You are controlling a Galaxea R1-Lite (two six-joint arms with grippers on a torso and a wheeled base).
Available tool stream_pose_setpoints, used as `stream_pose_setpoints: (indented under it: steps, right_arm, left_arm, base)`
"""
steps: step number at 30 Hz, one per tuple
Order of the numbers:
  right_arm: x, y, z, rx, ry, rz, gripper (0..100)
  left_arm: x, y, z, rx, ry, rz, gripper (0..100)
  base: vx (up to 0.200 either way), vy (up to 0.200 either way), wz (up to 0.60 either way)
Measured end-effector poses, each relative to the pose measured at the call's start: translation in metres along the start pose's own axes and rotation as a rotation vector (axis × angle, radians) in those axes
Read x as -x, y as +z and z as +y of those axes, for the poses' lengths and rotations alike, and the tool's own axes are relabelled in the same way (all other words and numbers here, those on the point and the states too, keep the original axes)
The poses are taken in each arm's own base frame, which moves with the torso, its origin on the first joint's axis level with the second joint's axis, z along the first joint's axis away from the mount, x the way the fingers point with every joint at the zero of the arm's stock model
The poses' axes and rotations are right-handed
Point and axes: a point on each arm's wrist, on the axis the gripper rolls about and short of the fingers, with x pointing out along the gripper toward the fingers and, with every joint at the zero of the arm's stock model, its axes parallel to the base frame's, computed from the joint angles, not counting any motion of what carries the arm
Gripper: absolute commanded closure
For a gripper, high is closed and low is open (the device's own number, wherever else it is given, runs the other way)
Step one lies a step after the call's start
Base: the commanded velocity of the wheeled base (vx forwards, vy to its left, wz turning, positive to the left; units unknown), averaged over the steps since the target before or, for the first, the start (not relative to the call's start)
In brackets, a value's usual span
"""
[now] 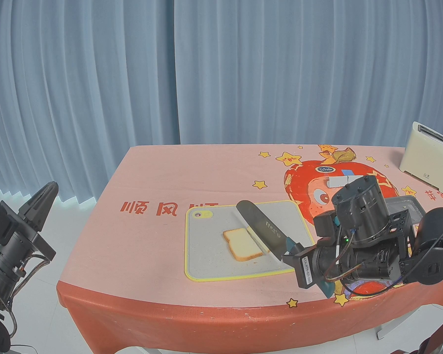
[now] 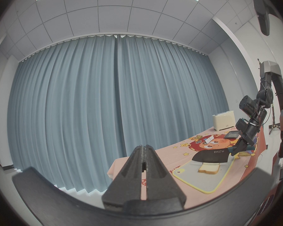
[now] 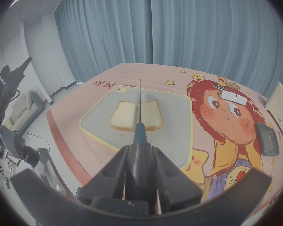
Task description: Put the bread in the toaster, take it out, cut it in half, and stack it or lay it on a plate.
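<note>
A slice of bread (image 1: 238, 244) (image 3: 124, 120), cut in two, lies flat on a grey cutting board (image 1: 206, 256) with a yellow rim. My right gripper (image 1: 294, 257) (image 3: 139, 149) is shut on the handle of a dark knife (image 1: 263, 228) (image 2: 214, 155). The blade runs edge-down over the gap between the halves. The cream toaster (image 1: 429, 156) (image 2: 224, 120) stands at the table's far right corner, its slots showing nothing inside. A dark square plate (image 3: 267, 138) (image 1: 411, 203) lies between toaster and board. My left gripper (image 1: 40, 203) (image 2: 144, 162) is shut on nothing, off the table's left side.
The table wears a pink cloth (image 1: 147, 232) with a cartoon print. Blue curtains hang close behind its far edge. The left end of the tabletop is bare. White tape pieces (image 3: 234, 96) lie on the print.
</note>
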Motion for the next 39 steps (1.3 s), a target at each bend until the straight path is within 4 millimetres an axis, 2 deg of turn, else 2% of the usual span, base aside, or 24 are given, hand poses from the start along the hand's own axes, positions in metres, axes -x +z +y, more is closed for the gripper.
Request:
stream_pose_setpoints:
  steps: [11,21,34,39]
  right_arm:
    - [-0.001,0.003,-0.009,-0.021,-0.024,-0.006,100]
    - [0.009,0.006,-0.008,-0.023,-0.012,-0.038,100]
    - [0.023,0.009,-0.010,-0.027,-0.003,-0.076,100]
    - [0.029,0.010,-0.011,-0.028,0.002,-0.092,100]
  left_arm:
    - [0.020,0.011,0.004,-0.023,0.055,-0.035,100]
    - [0.039,0.015,0.001,-0.015,0.067,-0.016,100]
    - [0.084,0.012,-0.009,-0.013,0.101,0.032,100]
    - [0.105,0.003,-0.016,-0.004,0.105,0.092,100]
  base:
    - [0.000,0.000,0.00]
    - [0.000,0.000,0.00]
    - [0.000,0.000,0.00]
    - [0.000,0.000,0.00]
